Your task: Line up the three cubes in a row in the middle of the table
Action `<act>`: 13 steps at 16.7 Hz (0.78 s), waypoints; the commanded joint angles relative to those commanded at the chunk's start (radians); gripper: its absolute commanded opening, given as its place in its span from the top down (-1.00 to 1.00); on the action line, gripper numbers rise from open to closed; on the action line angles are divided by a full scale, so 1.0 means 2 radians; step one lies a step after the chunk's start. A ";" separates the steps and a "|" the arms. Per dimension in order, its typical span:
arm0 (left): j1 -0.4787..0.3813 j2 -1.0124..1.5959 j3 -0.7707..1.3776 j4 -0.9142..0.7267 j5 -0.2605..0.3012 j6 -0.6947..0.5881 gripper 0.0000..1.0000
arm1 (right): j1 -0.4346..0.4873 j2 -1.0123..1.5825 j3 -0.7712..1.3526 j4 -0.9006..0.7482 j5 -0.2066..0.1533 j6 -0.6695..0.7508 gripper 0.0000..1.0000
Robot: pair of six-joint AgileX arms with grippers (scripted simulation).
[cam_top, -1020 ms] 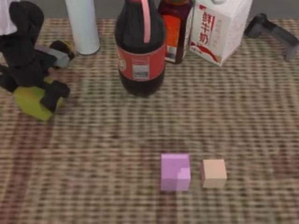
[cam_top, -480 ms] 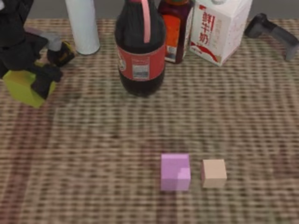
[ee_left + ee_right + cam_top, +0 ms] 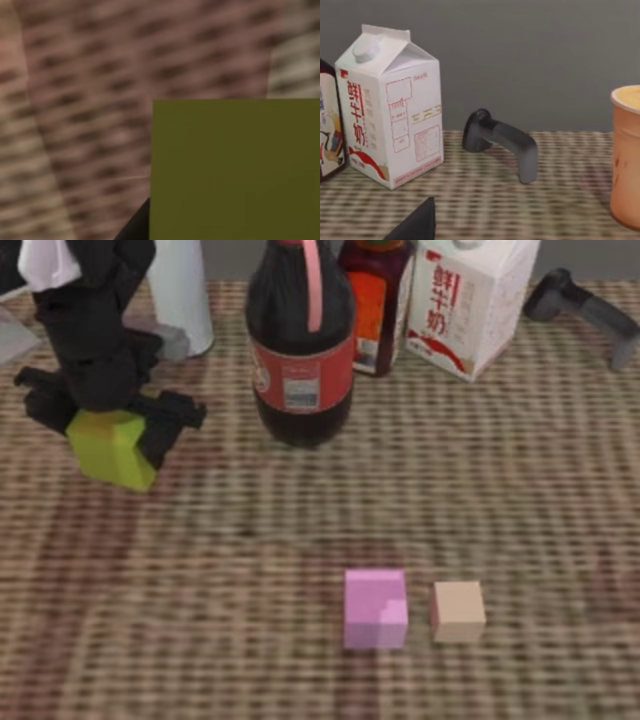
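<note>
Gripping the yellow-green cube point(image 3: 112, 447) at the table's point(image 3: 200, 640) left, the left gripper point(image 3: 110, 425) is clamped on it; pink cube point(image 3: 375, 609) and peach cube point(image 3: 458, 611) sit just apart mid-table.

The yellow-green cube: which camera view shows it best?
The top view: the yellow-green cube sits whole between the left hand's fingers, at the table's left. The left wrist view shows only one flat face; the right wrist view shows none.
</note>
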 joint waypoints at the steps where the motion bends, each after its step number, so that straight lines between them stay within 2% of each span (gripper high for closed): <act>1: -0.019 -0.012 -0.016 0.002 0.000 -0.036 1.00 | 0.000 0.000 0.000 0.000 0.000 0.000 -1.00; 8: -0.159 -0.107 -0.137 0.022 0.001 -0.302 1.00 | 0.000 0.000 0.000 0.000 0.000 0.000 -1.00; 11: -0.199 -0.139 -0.172 0.032 0.001 -0.364 1.00 | 0.000 0.000 0.000 0.000 0.000 0.000 -1.00; 13: -0.210 -0.149 -0.181 0.035 0.000 -0.378 1.00 | 0.000 0.000 0.000 0.000 0.000 0.000 -1.00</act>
